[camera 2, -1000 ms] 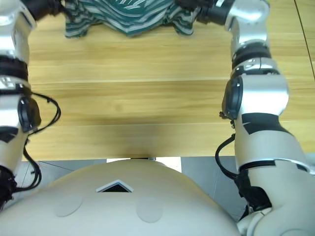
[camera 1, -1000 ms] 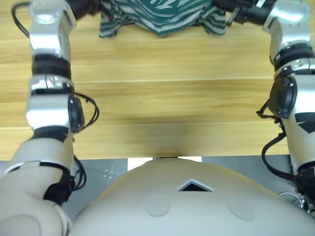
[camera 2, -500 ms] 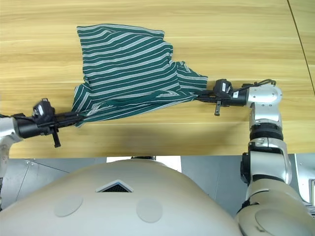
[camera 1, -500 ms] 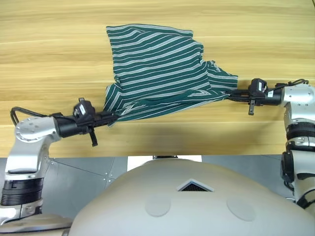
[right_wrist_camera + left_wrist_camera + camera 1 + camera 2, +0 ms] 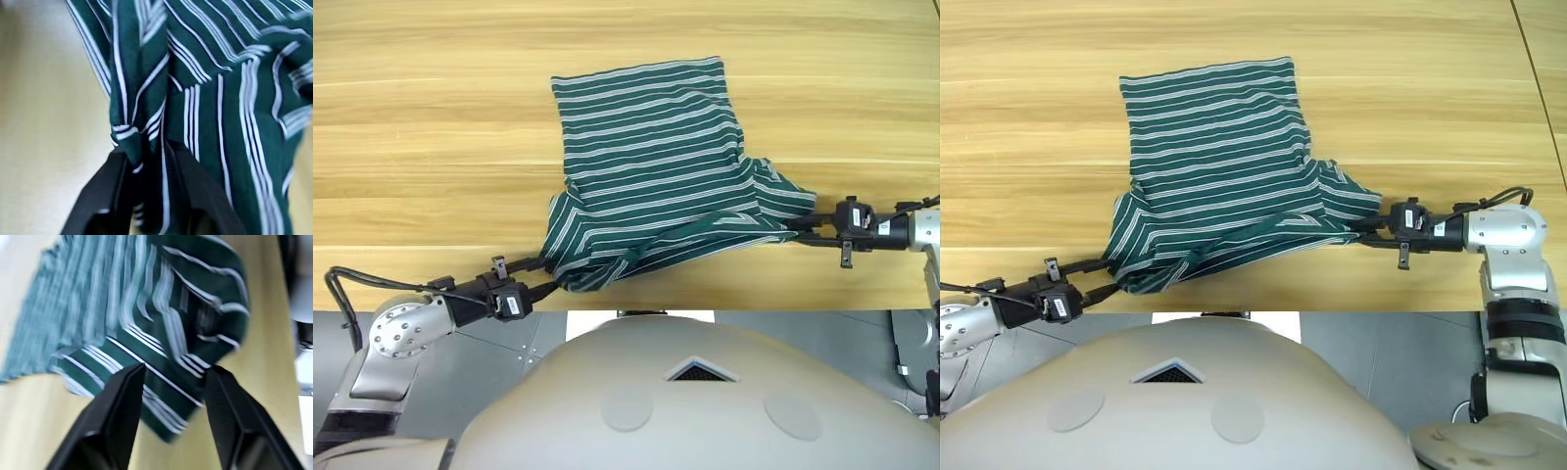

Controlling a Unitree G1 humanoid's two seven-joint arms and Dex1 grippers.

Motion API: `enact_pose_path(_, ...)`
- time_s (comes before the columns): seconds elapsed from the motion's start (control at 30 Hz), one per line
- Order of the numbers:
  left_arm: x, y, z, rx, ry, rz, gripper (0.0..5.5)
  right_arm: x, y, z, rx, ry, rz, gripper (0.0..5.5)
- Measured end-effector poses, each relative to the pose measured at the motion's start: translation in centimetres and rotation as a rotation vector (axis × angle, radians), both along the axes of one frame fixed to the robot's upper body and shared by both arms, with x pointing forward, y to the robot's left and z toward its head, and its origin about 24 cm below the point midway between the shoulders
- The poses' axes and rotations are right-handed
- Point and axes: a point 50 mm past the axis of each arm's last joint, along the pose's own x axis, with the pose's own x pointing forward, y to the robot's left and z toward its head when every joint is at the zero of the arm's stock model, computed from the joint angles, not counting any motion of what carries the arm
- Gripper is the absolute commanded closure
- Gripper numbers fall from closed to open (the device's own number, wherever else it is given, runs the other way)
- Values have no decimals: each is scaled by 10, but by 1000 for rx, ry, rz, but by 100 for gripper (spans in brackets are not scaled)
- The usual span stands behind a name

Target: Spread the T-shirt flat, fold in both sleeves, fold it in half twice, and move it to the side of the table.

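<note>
- Wooden table (image 5: 431, 147) of pale planks takes up the upper and middle parts of the head views. Its near edge runs across the lower part.
- Dark green T-shirt (image 5: 651, 157) with thin white stripes lies on the table at the centre of the frame.
  - Its upper part is fairly flat and reaches towards the top centre.
  - Its lower part is bunched and creased, just beside the table's near edge.
  - That lower part is drawn out to a point at the lower left and another at the middle right.
- Left gripper (image 5: 546, 277) sits at the lower left, level with the table's near edge.
  - Its two black fingers stand well apart, with the shirt's bunched lower-left corner between them.
  - In the left wrist view (image 5: 176, 369) the striped cloth lies in the gap, one finger on either side. Whether they press on it cannot be told.
- Right gripper (image 5: 800, 231) is at the middle right, low over the table.
  - Its fingers are slightly apart, around a fold of the shirt's right point.
  - The right wrist view (image 5: 146, 152) shows the striped fold lying loose between them.
</note>
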Motion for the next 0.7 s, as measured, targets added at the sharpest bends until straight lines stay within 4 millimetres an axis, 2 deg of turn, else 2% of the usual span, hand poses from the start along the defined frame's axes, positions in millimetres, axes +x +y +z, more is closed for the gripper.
enact_pose_path(0.07,5,-4,10,-26,-66,-5,335,-9,13,4,33,37,81,419)
enact_pose_path(0.23,2,-8,16,-51,-85,-8,335,-32,29,7,17,115,223,419)
enact_pose_path(0.37,4,-8,22,-101,-77,39,335,-31,35,16,14,99,267,419)
enact_pose_path(0.47,22,-12,34,-169,-97,87,335,-24,46,24,48,67,285,419)
enact_pose_path(0.57,40,-16,42,-207,-116,105,335,-21,52,23,41,66,312,419)
enact_pose_path(0.7,84,-15,58,-257,-199,244,335,0,55,43,103,29,317,419)
